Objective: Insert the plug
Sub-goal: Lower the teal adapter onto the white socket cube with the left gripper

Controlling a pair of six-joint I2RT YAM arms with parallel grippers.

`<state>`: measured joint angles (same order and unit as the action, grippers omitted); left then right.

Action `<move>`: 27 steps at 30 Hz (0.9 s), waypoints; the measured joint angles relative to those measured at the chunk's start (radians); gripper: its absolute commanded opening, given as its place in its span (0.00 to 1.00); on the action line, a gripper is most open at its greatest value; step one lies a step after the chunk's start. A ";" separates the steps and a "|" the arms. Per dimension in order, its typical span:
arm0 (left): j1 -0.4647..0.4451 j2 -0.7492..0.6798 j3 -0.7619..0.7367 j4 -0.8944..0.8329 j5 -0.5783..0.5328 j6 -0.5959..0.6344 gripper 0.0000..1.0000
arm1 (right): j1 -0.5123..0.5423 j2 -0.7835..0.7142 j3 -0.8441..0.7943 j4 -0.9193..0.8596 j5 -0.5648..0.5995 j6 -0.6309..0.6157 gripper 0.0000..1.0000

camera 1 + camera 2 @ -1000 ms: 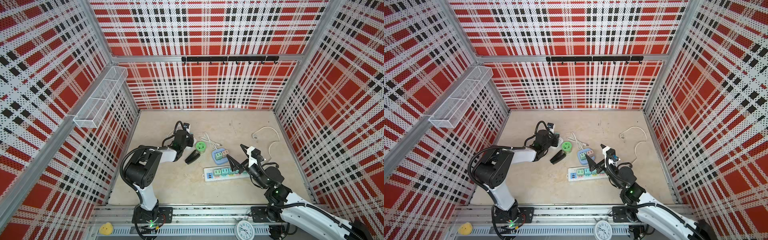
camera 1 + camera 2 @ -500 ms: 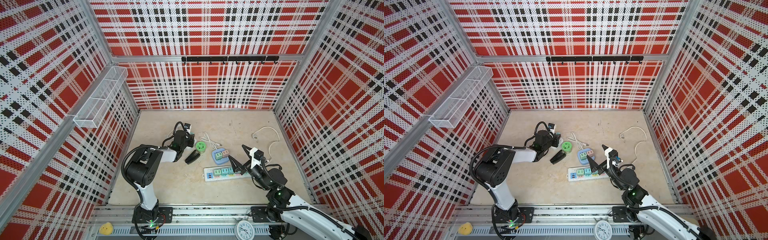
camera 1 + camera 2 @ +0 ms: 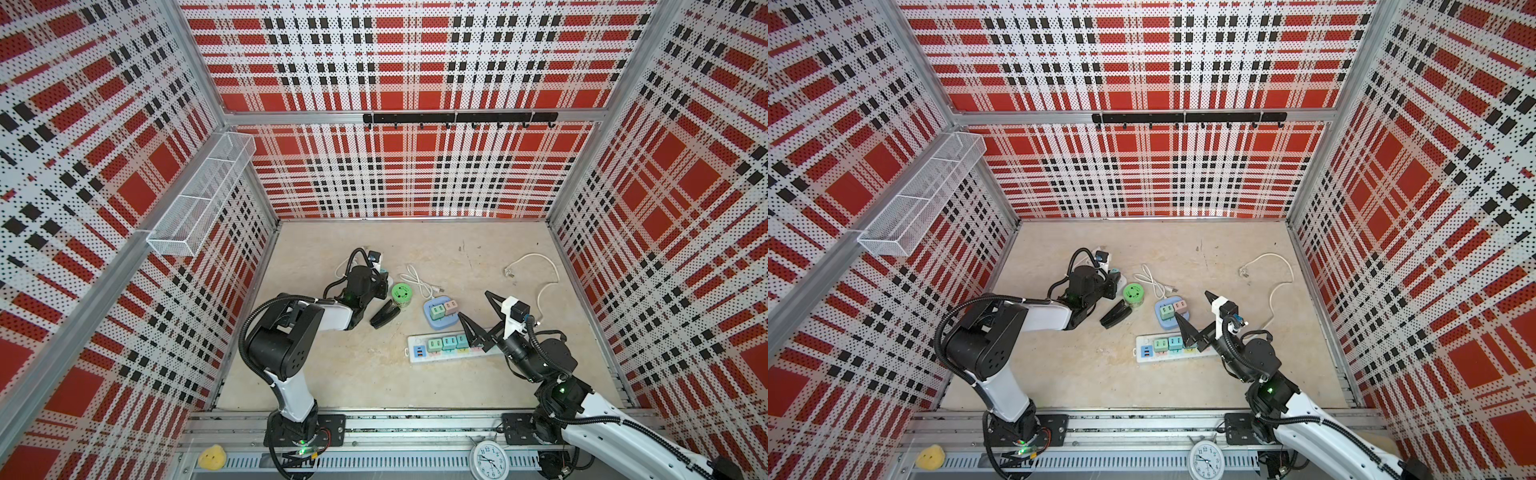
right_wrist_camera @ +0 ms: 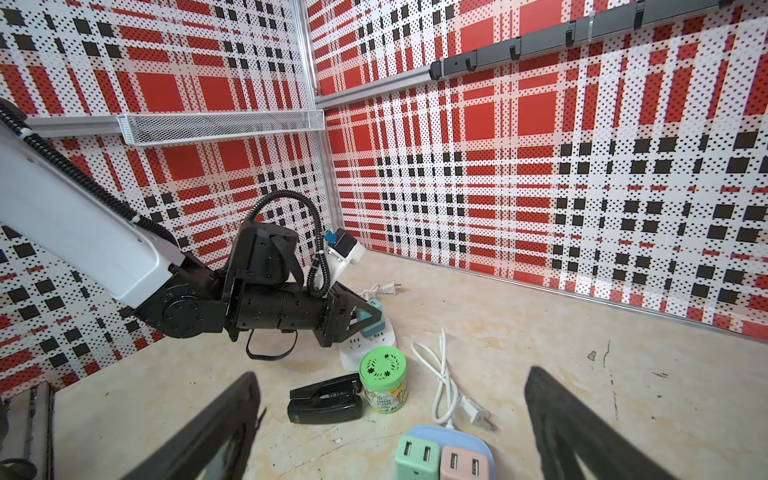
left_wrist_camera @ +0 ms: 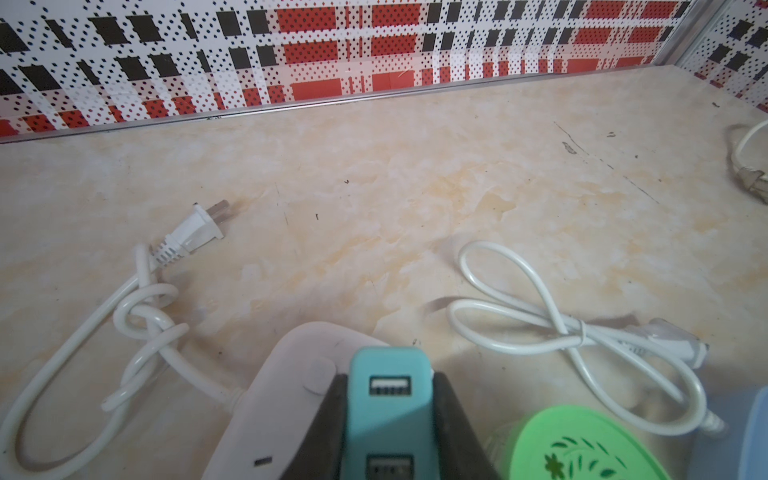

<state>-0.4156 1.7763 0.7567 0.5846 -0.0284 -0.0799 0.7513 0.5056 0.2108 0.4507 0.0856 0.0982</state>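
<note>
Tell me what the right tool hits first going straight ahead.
Probably nothing near: the open right tool points level, high enough to pass well above the blue socket hub, towards the left arm or the far wall.

walls (image 3: pixel 415 187) — red, white, black plaid | tabletop (image 3: pixel 415 386) beige marbled | plug (image 5: pixel 388 399) teal | jar (image 4: pixel 382 380) green | stapler (image 4: pixel 326 403) black

The tabletop (image 5: pixel 374 166) looks like smooth, marbled beige laminate, scuffed with dark marks; the teal plug (image 5: pixel 390 399) is smooth matt plastic; the white socket block (image 5: pixel 291 374) is glossier plastic; the white cable (image 5: pixel 540 324) has a shiny rubbery sheath; the green lid (image 5: pixel 573 444) is moulded plastic; the wall basket (image 4: pixel 220 124) is white-coated metal mesh; the stapler (image 4: pixel 328 403) is matt black.
</note>
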 measured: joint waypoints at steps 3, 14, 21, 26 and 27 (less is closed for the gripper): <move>0.000 0.003 0.022 -0.034 0.001 0.000 0.00 | 0.000 -0.032 -0.009 -0.003 -0.004 0.003 1.00; 0.010 0.005 0.046 -0.076 -0.008 -0.005 0.00 | 0.000 -0.237 -0.043 -0.097 -0.016 0.016 1.00; 0.010 0.038 0.105 -0.118 -0.013 -0.001 0.00 | 0.000 -0.370 -0.045 -0.174 -0.031 0.027 1.00; 0.009 0.043 0.112 -0.122 -0.013 0.004 0.00 | 0.000 -0.428 -0.045 -0.233 -0.034 0.030 1.00; 0.007 0.047 0.116 -0.122 -0.010 0.008 0.00 | 0.000 -0.431 -0.045 -0.241 -0.035 0.031 1.00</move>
<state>-0.4084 1.8233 0.8730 0.4622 -0.0387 -0.0723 0.7513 0.0742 0.1658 0.2096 0.0502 0.1287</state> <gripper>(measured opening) 0.284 0.998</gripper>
